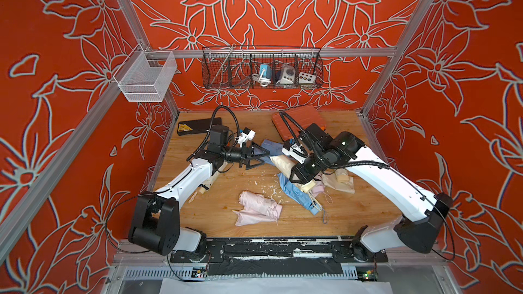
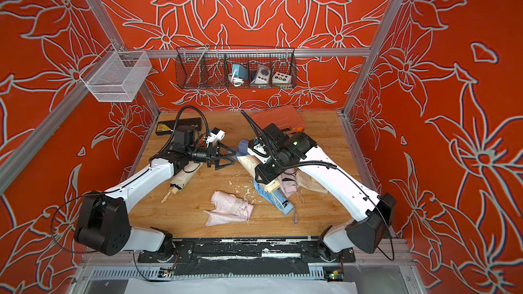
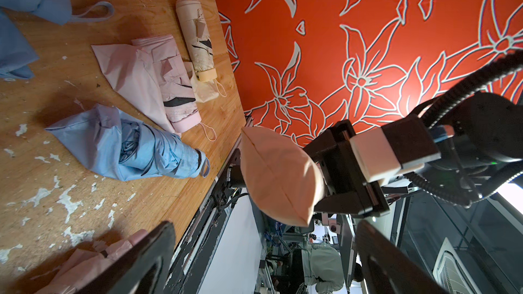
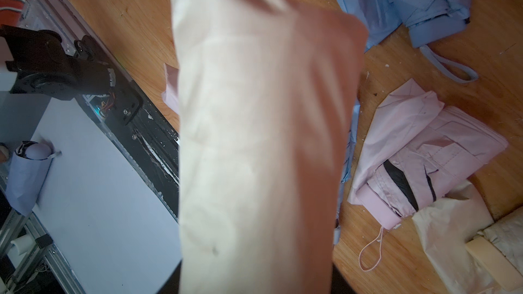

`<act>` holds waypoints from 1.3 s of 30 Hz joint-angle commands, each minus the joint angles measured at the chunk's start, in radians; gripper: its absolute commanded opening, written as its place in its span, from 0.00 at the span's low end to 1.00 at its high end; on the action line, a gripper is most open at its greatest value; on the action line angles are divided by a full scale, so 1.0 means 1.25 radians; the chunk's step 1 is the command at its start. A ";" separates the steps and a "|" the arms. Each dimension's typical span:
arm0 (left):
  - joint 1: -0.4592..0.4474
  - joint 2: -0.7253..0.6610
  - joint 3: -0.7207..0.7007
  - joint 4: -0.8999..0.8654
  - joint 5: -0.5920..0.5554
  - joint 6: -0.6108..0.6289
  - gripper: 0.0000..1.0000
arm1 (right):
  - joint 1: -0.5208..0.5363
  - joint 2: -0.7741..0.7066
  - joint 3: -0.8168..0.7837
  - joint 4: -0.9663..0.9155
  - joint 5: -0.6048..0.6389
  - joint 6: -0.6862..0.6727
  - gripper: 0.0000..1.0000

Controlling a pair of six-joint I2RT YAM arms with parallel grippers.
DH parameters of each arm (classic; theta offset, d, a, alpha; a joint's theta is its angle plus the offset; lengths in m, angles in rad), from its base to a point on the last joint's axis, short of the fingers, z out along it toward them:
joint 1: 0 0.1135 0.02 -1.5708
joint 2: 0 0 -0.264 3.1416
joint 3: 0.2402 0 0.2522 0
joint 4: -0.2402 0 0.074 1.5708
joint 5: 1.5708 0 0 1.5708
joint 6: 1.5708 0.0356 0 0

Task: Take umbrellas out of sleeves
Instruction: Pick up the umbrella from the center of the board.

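Above wooden table [image 1: 215,222], cream sleeve [image 3: 277,176] hides right gripper [image 3: 325,178], apparently clamped on it.

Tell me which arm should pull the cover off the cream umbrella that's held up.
Left, most likely. The left tool is open and empty, facing the closed end of the cream sleeve just ahead. The right tool is shut on that sleeve farther back, holding it in the air.

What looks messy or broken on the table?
White flakes are scattered over the wooden table beside the pink umbrella, like chipped paint. The black front rail looks scraped white too. Nothing else seems broken.
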 commanded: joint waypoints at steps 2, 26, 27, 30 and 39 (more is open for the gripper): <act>-0.018 0.004 -0.006 0.030 0.031 -0.014 0.97 | 0.024 0.014 0.058 0.023 -0.030 -0.018 0.35; -0.056 0.012 -0.035 0.079 0.068 -0.057 0.64 | 0.090 0.148 0.186 -0.029 0.006 -0.157 0.34; -0.056 0.012 -0.036 0.079 0.068 -0.057 0.58 | 0.090 0.149 0.184 -0.027 0.008 -0.159 0.34; -0.056 0.010 -0.042 0.082 0.069 -0.057 0.40 | 0.091 0.150 0.176 -0.026 0.018 -0.162 0.35; -0.050 0.021 -0.034 0.087 0.064 -0.064 0.20 | 0.084 0.134 0.209 -0.030 0.081 -0.125 0.69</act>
